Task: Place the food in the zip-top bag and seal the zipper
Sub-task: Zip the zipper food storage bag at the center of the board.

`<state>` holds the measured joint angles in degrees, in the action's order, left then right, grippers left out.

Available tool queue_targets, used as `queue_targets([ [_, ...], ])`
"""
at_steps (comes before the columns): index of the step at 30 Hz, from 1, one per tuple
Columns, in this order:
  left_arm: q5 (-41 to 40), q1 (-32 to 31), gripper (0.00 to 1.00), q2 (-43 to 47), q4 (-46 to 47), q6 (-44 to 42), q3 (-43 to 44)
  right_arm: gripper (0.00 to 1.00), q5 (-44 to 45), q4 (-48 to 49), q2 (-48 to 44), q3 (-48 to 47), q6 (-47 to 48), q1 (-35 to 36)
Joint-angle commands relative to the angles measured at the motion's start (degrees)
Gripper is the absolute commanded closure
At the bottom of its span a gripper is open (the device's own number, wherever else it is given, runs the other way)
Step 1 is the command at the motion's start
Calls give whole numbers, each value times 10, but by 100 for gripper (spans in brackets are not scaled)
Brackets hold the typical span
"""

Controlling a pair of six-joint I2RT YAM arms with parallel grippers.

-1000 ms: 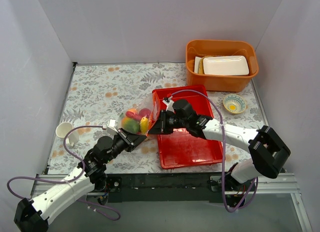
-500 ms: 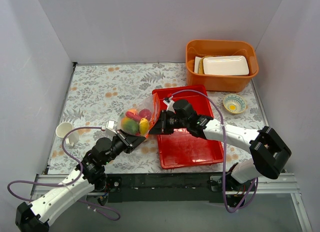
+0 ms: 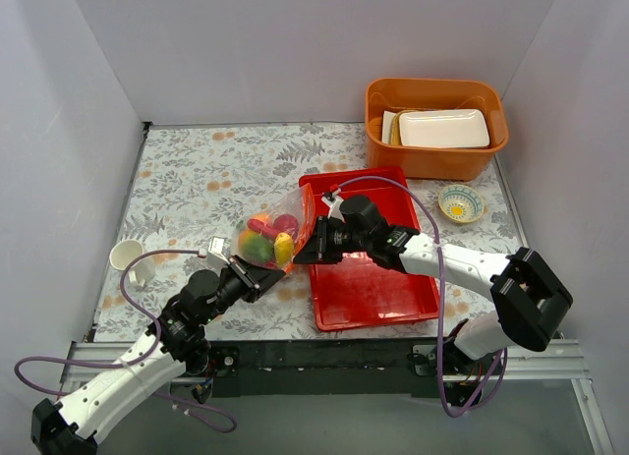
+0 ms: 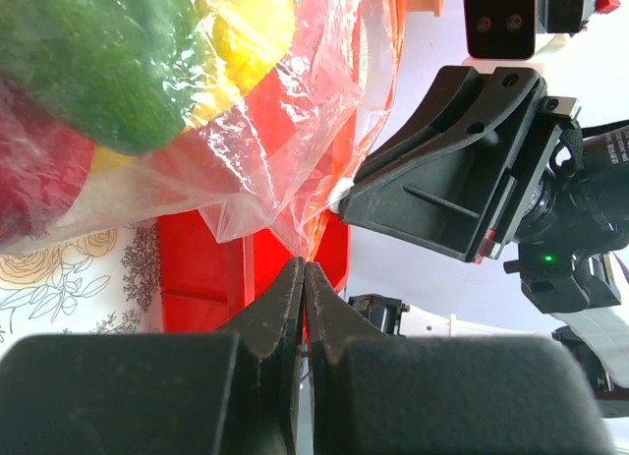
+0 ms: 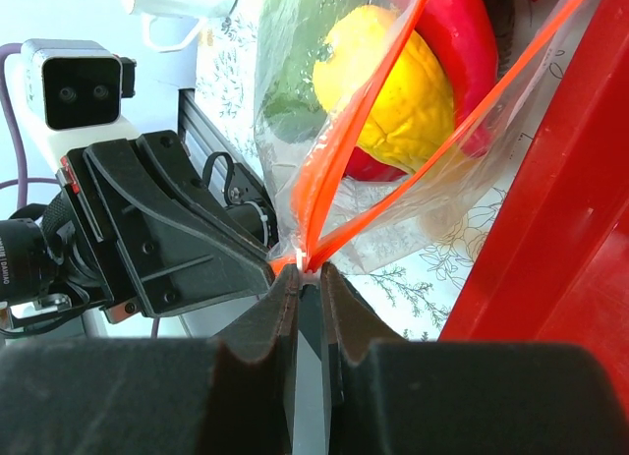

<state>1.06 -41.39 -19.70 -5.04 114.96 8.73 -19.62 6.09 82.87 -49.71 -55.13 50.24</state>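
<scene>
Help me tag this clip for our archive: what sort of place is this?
Probably a robot test cell, not a kitchen: plain white walls box in a floral-covered table, the left arm and right arm mount on a metal rail, and the zip-top bag holds toy food.

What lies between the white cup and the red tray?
The top view shows the zip-top bag with the food there, gripped by the left end effector and right end effector.
</scene>
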Motion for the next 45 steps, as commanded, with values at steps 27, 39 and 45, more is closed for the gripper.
queue_targets([
  [27, -40, 2, 100, 23, -88, -2, 43, 89, 12, 8, -23, 5, 22, -53],
  [39, 10, 2, 48, -80, 75, -15, 44, 88, -31, 35, -16, 18, 7, -53],
  [45, 21, 2, 47, -123, 129, -5, 42, 88, -33, 34, -23, 22, 6, -49],
])
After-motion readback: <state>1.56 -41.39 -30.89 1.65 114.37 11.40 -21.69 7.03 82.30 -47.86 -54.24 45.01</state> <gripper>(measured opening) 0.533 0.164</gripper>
